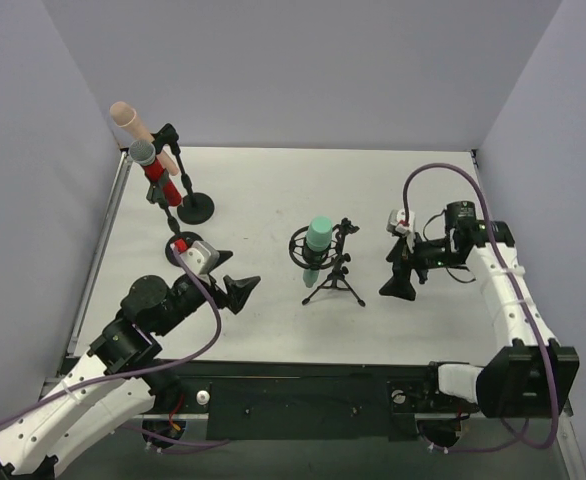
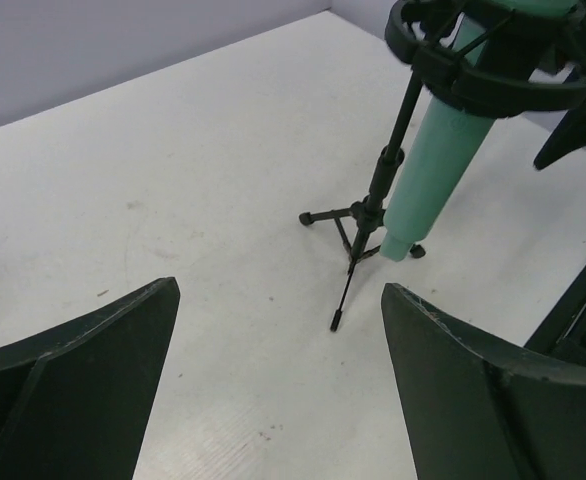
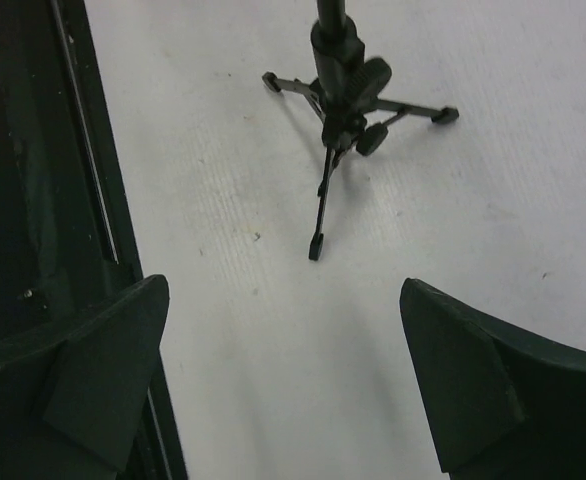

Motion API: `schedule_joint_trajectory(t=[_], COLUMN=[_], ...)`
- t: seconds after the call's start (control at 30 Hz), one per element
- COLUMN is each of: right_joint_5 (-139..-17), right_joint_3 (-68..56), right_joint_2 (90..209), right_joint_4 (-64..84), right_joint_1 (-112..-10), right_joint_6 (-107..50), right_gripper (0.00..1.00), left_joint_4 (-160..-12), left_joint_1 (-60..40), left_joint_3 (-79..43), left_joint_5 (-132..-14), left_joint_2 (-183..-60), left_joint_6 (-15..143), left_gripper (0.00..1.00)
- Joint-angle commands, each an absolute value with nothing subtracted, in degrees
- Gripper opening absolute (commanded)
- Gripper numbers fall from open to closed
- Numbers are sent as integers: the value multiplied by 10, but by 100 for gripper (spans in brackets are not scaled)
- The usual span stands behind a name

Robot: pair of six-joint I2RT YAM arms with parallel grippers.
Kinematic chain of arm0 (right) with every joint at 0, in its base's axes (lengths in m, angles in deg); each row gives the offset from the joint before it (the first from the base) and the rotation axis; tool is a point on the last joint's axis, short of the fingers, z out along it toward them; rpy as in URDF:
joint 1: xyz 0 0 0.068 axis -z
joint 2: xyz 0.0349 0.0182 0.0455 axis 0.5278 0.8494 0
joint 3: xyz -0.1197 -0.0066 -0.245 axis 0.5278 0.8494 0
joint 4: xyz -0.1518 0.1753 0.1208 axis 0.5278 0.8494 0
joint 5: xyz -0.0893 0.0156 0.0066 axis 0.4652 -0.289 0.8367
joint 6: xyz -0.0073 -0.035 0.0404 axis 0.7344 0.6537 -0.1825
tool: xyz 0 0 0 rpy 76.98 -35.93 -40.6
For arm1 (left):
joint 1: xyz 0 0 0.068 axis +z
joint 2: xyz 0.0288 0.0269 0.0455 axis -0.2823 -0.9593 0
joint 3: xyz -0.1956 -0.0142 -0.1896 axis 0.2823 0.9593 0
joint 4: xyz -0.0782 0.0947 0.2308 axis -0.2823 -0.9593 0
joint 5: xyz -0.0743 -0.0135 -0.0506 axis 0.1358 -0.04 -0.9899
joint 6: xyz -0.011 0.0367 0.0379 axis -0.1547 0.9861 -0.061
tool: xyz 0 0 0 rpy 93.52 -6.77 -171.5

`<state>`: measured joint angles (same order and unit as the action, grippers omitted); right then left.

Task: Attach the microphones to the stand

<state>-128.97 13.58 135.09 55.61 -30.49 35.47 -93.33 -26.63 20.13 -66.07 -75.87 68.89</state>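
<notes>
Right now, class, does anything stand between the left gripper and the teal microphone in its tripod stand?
Nothing visible does. The left gripper hangs open and empty. Only white table surface shows between it and the tripod stand, where the teal microphone already sits in the ring mount.

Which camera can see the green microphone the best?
The top camera: it shows the whole green microphone sitting in the ring of its little stand. The left wrist camera sees its handle up close, but the head is cut off. The right wrist camera shows only the stand's legs, no microphone.
</notes>
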Motion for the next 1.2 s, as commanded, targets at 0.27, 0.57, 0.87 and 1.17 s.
schedule_joint_trajectory(t=[0.27, 0.57, 0.87, 1.17], right_joint_5=[-1448, -1361, -1280, -1273], right_joint_3=[-109, -99, 158, 184], right_joint_2=[1556, 1549, 1359, 1371], right_joint_4=[992, 858, 345, 73], right_joint_1=[-365, -363, -362, -432], right_joint_6=[809, 549, 101, 8], right_gripper=[82, 98, 100, 98], left_joint_4=[-982, -946, -864, -914], left_joint_1=[-246, -212, -210, -210], left_joint_3=[242, 243, 271, 264], left_joint_5=[-632, -739, -820, -784], left_joint_2=[-693, -718, -707, -712], left_joint_6=[750, 729, 674, 703], left_gripper=[95, 95, 91, 91])
